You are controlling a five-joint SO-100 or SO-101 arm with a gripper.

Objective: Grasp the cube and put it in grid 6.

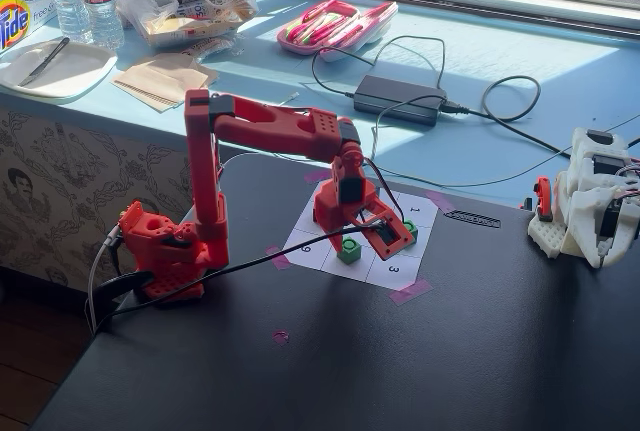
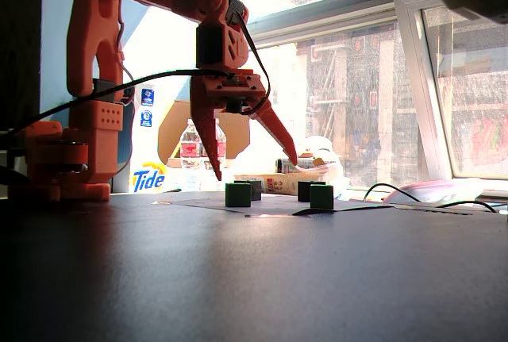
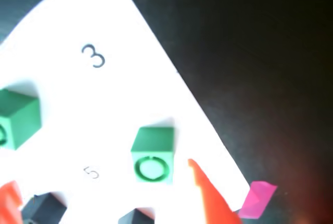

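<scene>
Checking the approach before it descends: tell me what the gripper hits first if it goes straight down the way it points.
Probably a green cube or the paper beside it. In the wrist view that cube lies between the open gripper fingertips, close to the right one. A fixed view shows the tips above the cubes; depth is uncertain.

On the tabletop (image 1: 420, 351) lies the grid sheet (image 1: 320, 241). In the wrist view one cube (image 3: 152, 155) sits at centre, another cube (image 3: 15, 117) at its nine o'clock; the digit 3 (image 3: 93, 56) lies at eleven o'clock.
</scene>
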